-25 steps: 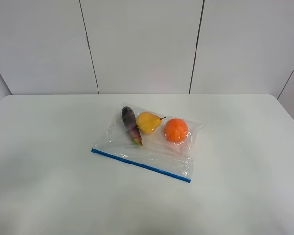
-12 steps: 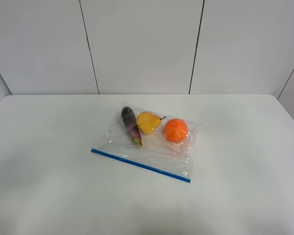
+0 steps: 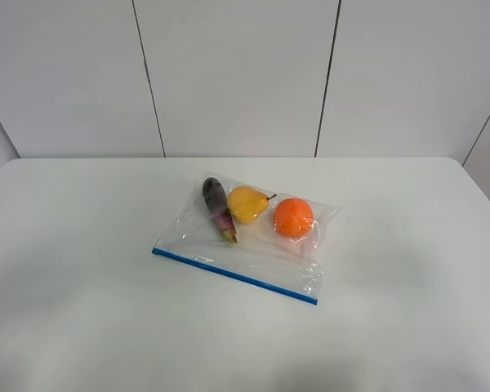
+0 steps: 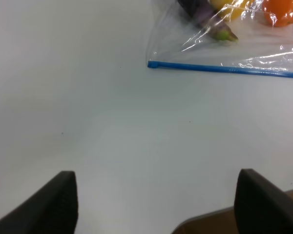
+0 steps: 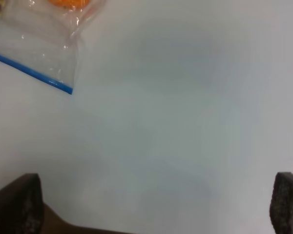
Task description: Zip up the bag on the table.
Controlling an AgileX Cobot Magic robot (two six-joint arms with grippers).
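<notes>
Nothing differs from a second ago: bag (image 3: pixel 247 238) lies mid-table (image 3: pixel 82 310), unmoved. Bare white surface spreads wide on every side but the back, well clear of the rounded corners. Left gripper (image 4: pixel 154 204) and right gripper (image 5: pixel 156 209) stand wide, empty, off the bag. Clear crinkly plastic shows eggplant (image 3: pixel 219 209), pear (image 3: pixel 247 203), orange (image 3: pixel 294 217); blue zipper strip (image 3: pixel 235 276) runs along the near edge.

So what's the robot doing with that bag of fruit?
Nothing is touching it yet. The bag lies flat on the table with an eggplant, a pear and an orange inside. Its blue zipper strip runs along the near edge. The left claw and right claw are both open, away from the bag. The zipping has not begun.
</notes>
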